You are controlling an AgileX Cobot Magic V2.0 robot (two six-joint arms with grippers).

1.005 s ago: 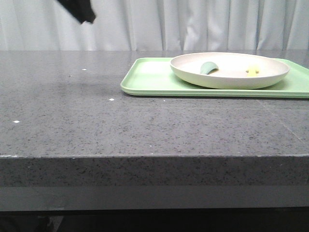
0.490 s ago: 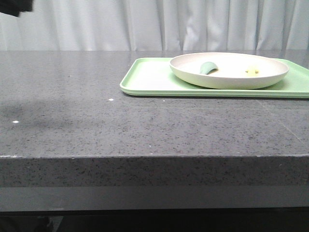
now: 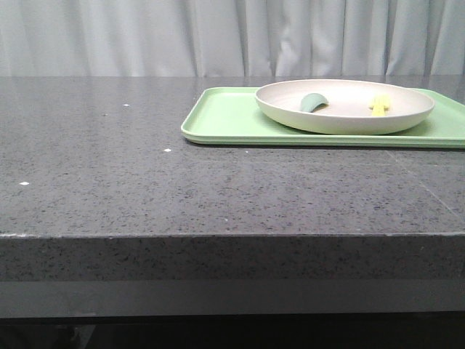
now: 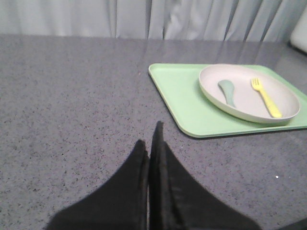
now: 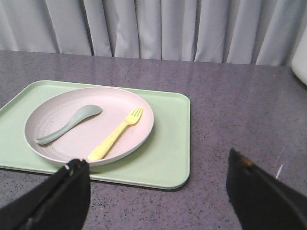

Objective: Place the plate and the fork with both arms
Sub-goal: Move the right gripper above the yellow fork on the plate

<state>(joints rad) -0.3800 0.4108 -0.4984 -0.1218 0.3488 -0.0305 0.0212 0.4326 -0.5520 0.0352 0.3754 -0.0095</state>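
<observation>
Round cream-white plastic plate (image 3: 346, 106) resting on flat light-green tray (image 3: 221, 120) upper right, small yellow plastic fork (image 5: 116, 133) inside, within reach; left tool (image 4: 149, 149) closed, right tool (image 5: 158, 191) spread wide, empty.

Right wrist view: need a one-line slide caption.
Open right gripper above the table, facing a fork and spoon in a plate on a green tray.

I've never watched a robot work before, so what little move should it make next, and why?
Probably lower the open right gripper toward the small pale yellow plastic fork. The fork lies inside the round cream-white plate on the light-green tray, beside a grey-green spoon, untouched. The left gripper is shut, farther off.
</observation>
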